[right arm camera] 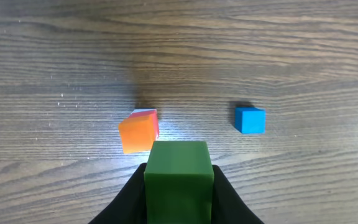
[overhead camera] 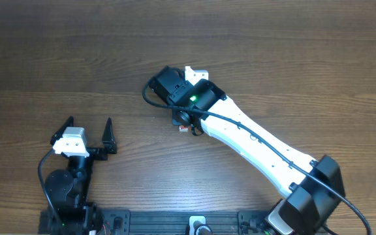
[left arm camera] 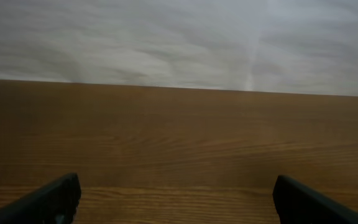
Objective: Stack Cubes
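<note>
Right wrist view is giving the clearest look: the right gripper [right arm camera: 179, 182] is clamping a green cube [right arm camera: 179, 171] between its two dark fingers, which are pressing flat against opposite faces. The cube is looking solid, matte, dark green and square-edged, with its upper face turned to the camera. Just beside it an orange cube [right arm camera: 135, 134] is sitting slightly twisted on what appears to be a red cube [right arm camera: 155, 122], of which only a thin strip is peeking out along one side. Whether the green cube is touching the orange one, I cannot tell. A small blue cube [right arm camera: 250, 120] is standing alone on the wooden table [right arm camera: 291, 50], well apart from the orange one.

From overhead, the right arm [overhead camera: 253, 140] is stretching diagonally toward the middle of the table, and its wrist is covering the cubes, so they are mostly hidden from above. The left gripper [overhead camera: 89, 129] is resting near its base at the left, fingers spread wide with nothing between them, well away from the cubes. Its own camera is looking across bare wood toward a pale wall [left arm camera: 166, 37].
</note>
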Controlling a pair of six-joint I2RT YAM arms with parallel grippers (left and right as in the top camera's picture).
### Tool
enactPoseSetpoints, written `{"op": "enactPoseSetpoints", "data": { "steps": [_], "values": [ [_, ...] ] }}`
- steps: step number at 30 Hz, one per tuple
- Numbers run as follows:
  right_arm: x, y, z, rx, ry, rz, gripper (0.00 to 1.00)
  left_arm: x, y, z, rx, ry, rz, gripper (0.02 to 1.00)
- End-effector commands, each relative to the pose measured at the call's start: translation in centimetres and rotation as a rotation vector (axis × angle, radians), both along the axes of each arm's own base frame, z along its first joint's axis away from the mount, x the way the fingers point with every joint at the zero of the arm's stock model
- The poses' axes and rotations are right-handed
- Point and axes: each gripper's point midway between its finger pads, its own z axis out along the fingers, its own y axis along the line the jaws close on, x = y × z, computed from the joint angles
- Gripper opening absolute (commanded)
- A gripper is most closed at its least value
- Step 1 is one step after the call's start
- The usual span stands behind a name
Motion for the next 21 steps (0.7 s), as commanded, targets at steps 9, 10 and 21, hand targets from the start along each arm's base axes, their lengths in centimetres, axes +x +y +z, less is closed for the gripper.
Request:
{"op": "enactPoseSetpoints", "data": {
  "steps": [9,10,21],
  "values": [
    [0.2,3.2,-4.2,0.021,0.118,0.104,0.012,0.0,0.0,-0.1,0.004,-0.003,-0.001,1.000],
    [0.2,3.3,-4.2,0.025,0.119,0.107,0.009,0.0,0.0,-0.1,0.004,-0.003,-0.001,1.000],
    [0.2,3.4,-4.5,0.024,0.127,0.126,0.012,0.0,0.0,-0.1,0.004,-0.003,-0.001,1.000]
  ]
}}
